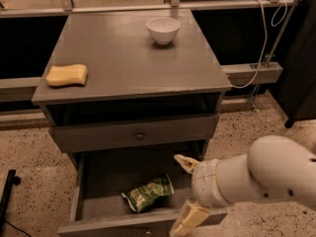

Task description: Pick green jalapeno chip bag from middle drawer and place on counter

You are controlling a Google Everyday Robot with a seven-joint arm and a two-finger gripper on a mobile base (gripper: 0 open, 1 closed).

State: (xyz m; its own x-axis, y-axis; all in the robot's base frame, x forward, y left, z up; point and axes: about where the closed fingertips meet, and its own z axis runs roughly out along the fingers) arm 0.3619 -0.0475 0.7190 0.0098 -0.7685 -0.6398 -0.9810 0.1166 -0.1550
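A yellow sponge (66,75) lies at the left, well apart from a white bowl (163,29) standing upright farther back. Below them, a partly open drawer front (98,138) with a round dark knob (139,136) sits above the gripper (177,194), low right.
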